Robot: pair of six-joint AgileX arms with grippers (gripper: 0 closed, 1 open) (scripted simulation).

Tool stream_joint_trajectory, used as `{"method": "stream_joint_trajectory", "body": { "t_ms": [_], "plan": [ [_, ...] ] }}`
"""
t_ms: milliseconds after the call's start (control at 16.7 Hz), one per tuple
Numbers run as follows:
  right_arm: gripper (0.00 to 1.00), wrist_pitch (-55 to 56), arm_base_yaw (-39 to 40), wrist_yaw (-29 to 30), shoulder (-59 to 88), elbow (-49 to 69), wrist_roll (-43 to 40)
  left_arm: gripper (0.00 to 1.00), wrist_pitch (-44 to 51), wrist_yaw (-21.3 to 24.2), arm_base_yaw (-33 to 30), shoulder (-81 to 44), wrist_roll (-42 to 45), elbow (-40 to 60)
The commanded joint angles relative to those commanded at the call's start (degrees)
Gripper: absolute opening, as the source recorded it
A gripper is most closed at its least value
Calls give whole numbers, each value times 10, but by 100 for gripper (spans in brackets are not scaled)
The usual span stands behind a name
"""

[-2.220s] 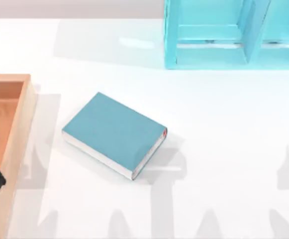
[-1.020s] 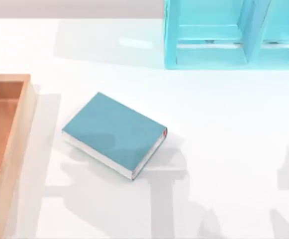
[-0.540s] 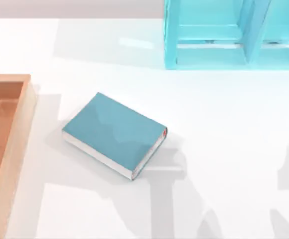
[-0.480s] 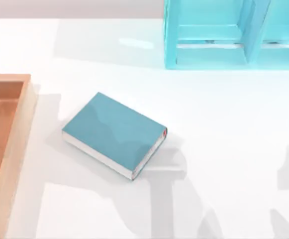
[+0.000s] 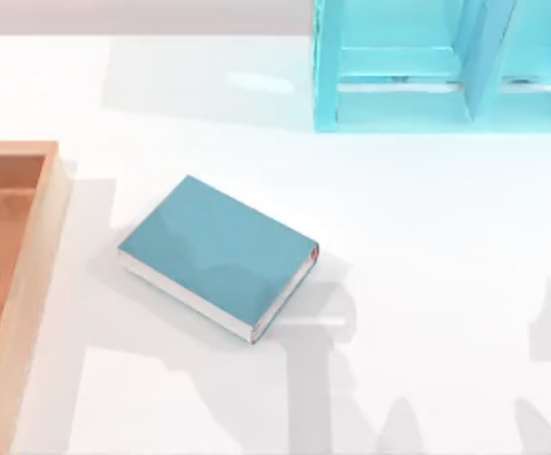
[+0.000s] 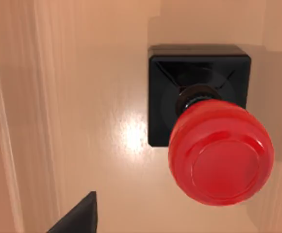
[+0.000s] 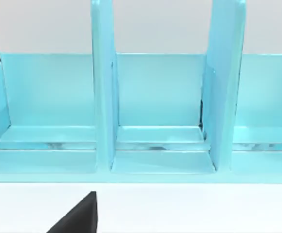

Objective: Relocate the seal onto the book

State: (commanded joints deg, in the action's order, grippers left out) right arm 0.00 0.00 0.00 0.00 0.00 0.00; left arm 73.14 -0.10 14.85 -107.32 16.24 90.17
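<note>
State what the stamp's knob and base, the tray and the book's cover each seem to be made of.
Stamp: the red knob looks like glossy plastic, with soft highlights; the black base looks like duller plastic. Tray: pale wood, judging by its grain streaks. Book: matte teal cover, probably card or cloth.

Left arm: 2.2 s ago black bulk showed at left edge of top view over wooden tray (image 5: pixel 28 284); gone from that spot by 1.0 s ago.
Tray floor: dark shadow patch inside it has shifted between pictures.
Shadows on bench (image 5: pixel 417 256): grey shapes below and right of book (image 5: pixel 216 254) have reshaped; faint shadow now crosses book's teal cover, bare 2.2 s ago.
Small shadow has appeared on bench at far left edge, just above tray's rim.
</note>
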Motion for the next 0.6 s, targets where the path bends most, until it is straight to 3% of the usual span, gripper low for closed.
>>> {"method": "stream_joint_trajectory", "body": {
  "t_ms": [360, 600],
  "plan": [
    [100, 0, 0, 0, 0, 0, 0, 100, -158, 0, 3, -27, 3, -124],
    [100, 0, 0, 0, 0, 0, 0, 100, -175, 0, 3, -32, 4, -140]
  ]
}}
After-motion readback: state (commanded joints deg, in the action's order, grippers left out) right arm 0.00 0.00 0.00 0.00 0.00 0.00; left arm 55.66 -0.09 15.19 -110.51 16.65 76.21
